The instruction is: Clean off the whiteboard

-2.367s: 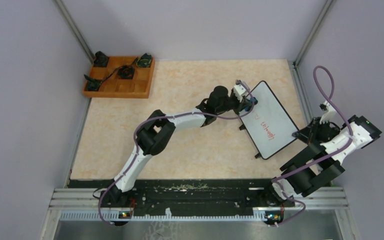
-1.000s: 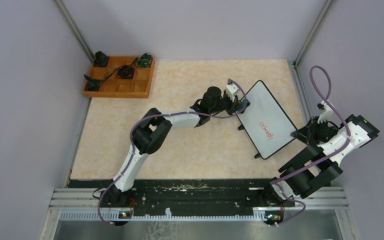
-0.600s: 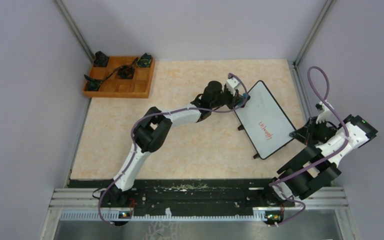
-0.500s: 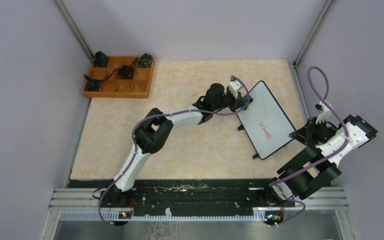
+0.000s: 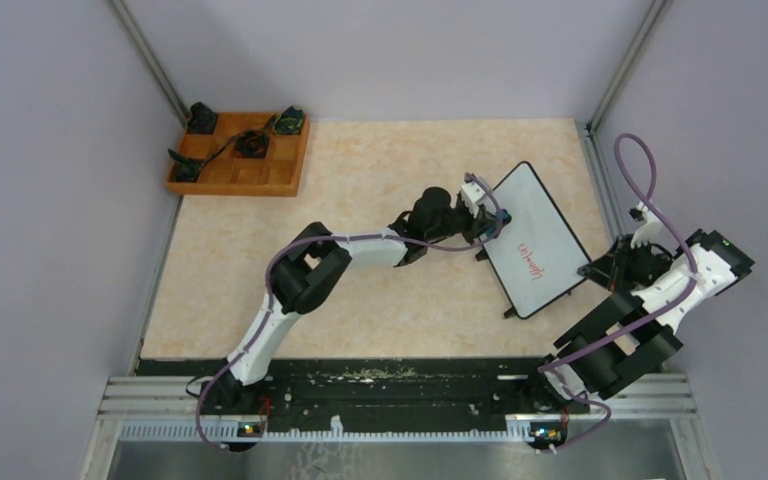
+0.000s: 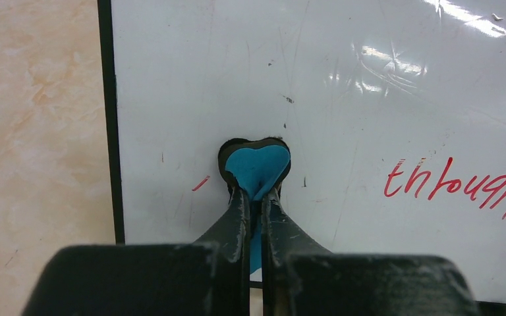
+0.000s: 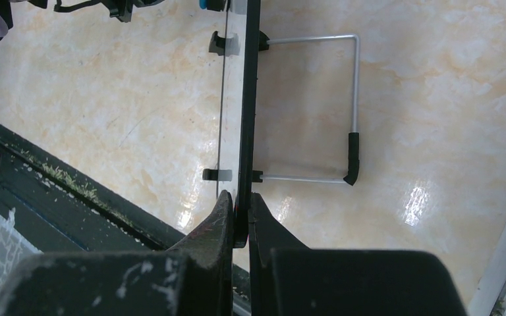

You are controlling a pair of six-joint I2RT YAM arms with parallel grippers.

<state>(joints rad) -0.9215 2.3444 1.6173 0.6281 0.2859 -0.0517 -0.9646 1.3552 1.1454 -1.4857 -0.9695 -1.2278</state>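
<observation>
Top external: whiteboard point(image 5: 538, 235) sits at the table's right side, near the wall. The left gripper point(image 5: 488, 218) is at its left edge and the right gripper point(image 5: 600, 268) at its near corner.

Left wrist: jaws pinch a blue eraser point(image 6: 257, 166) against the board. Red writing point(image 6: 458, 186) lies to the right. Advised: sweep across it, pad flat, pressure even.

Right wrist: jaws clamp the board's black frame point(image 7: 245, 99), with the wire stand point(image 7: 352, 99) beside it. Advised: hold firm against sliding.

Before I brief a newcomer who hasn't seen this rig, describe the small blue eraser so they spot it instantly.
Start at the whiteboard on the right of the tan table. Near its black-framed edge, away from the red word "through", the left pincer grips a small eraser held to the white face. It is the only blue thing on the board.
</observation>
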